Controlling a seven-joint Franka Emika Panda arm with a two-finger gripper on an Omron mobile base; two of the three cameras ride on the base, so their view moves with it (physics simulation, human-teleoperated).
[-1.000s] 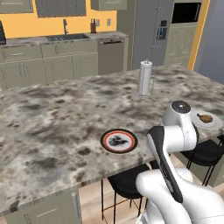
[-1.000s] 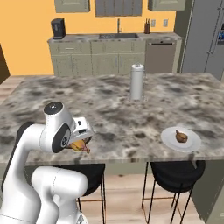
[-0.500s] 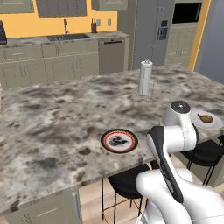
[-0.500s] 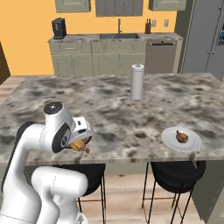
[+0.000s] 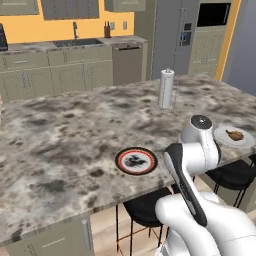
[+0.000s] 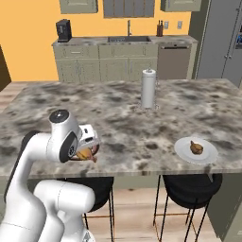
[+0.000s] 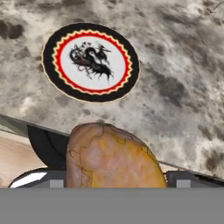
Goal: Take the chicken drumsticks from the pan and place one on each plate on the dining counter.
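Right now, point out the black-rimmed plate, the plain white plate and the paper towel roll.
Black-and-red-rimmed plate (image 7: 91,61): hand view, white centre.
Plain white plate (image 6: 208,155): right base view, bare rim.
White paper towel roll (image 5: 166,89): left base view, mid-body.

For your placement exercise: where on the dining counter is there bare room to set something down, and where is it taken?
Bare: left of the dark-rimmed plate, and between it and the paper towel roll. Taken: the white plate holding a drumstick.
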